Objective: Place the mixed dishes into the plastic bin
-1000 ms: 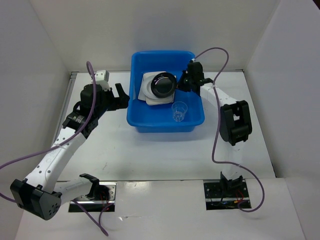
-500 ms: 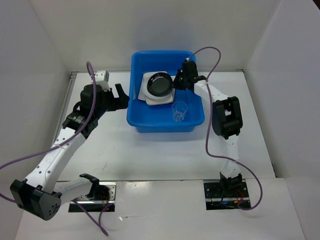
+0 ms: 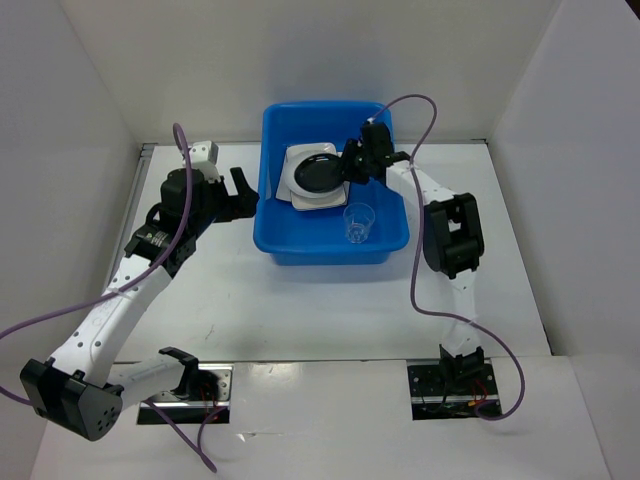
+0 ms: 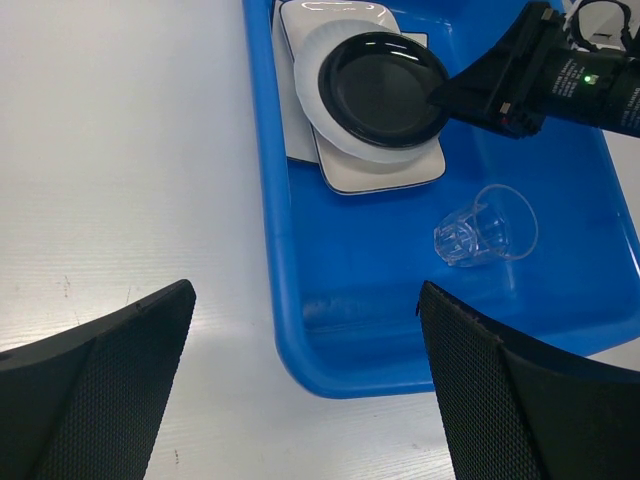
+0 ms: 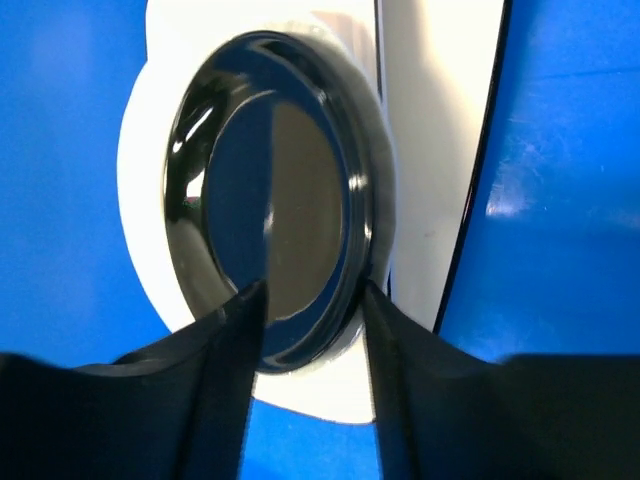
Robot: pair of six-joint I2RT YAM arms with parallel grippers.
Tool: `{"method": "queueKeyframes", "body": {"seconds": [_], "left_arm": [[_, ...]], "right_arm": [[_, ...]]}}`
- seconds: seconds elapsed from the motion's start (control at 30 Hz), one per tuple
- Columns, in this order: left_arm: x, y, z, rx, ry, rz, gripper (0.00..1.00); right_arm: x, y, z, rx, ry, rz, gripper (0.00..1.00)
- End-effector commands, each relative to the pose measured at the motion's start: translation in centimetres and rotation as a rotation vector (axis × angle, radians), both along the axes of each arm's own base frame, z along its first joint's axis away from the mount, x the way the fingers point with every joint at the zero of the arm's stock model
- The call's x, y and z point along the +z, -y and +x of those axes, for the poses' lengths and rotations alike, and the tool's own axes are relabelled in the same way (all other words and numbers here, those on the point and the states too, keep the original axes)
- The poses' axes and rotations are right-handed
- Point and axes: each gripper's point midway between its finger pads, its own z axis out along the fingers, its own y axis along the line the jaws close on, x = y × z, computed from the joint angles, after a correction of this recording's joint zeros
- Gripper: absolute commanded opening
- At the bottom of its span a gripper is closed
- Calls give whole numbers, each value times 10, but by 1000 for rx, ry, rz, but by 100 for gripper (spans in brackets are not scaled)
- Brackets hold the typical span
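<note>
The plastic bin [image 3: 330,255] is a blue tub at the table's middle back. Inside it lies a stack of the mixed dishes: a black round plate [image 3: 317,173] on top of a pale round dish [image 4: 312,70] and white plates [image 3: 300,197]. A small clear cup [image 3: 358,222] stands in front of the stack. My right gripper [image 3: 350,168] is inside the bin at the black plate's [image 5: 270,180] right edge, open, with the rim between its parted jaws. My left gripper [image 3: 245,195] hangs wide open and holds nothing, just outside the bin's left wall [image 4: 262,200].
White walls enclose the table on the left, back and right. A purple cable loops over the right arm above the bin's back right corner [image 3: 385,110]. Bare white tabletop [image 4: 120,180] lies to the left of the bin.
My right gripper has carried the tilted black plate leftward and down until it lies flat on the stack. Its jaws have opened and let go of the plate. The left arm has stayed still.
</note>
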Motion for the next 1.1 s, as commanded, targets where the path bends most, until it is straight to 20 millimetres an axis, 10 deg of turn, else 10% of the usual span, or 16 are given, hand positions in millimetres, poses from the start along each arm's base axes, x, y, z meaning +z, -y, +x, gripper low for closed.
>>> {"method": "queueKeyframes", "body": {"seconds": [0.0,0.3,0.43,0.5,0.53,0.8,1.07], "left_arm": [[13,-3,-1,18,40,-25,100],[14,-6,-1,38,49,-31,100],[27,-9,-8,41,90,-56,100],[32,-23,-10,123,113,-59,100],[38,-30,-17,157,137,-76,100],[39,-57,-39,244,207,-55,100],[19,-60,-46,285,161,-100,100]], "right_arm": [[58,-4,-8,20,98,21,51],[141,34,-55,-69,236,-17,69],[182,53,-101,-70,312,-16,74],[173,63,-128,-70,316,-14,83],[206,73,-152,-85,400,13,83],[214,142,-280,-249,527,122,100],[211,180,-344,-390,608,210,100]]}}
